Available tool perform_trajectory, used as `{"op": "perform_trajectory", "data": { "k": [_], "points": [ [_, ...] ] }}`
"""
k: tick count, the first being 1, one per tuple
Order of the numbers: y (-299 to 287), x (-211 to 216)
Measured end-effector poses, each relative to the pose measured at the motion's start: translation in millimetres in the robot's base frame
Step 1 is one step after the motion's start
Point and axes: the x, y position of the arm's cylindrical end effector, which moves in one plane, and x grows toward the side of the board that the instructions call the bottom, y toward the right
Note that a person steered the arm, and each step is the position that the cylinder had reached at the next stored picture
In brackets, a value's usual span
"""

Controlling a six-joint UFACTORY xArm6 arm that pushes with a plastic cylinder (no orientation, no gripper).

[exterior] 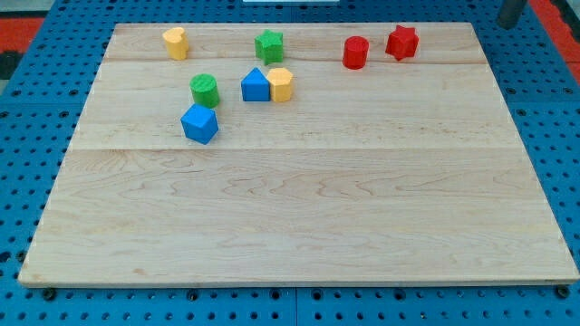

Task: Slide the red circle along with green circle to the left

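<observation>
The red circle stands near the board's top edge, right of centre, with the red star close to its right. The green circle stands on the left part of the board, just above the blue cube. My tip shows as a dark rod end at the view's top right corner, off the board. It is far to the right of the red star and touches no block.
A yellow block sits at the top left and a green star-like block at the top centre. A blue triangle touches a yellow hexagon. The wooden board lies on a blue perforated table.
</observation>
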Motion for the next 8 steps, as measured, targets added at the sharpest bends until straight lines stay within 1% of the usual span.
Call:
{"op": "perform_trajectory", "data": {
  "k": [2, 4, 5, 6, 7, 8],
  "points": [
    [-5.6, -0.6],
    [-138.5, 14.2],
    [-165.6, 3.1],
    [-194.9, 1.9],
    [-218.6, 29.2],
    [-232.1, 68.7]
  ]
}}
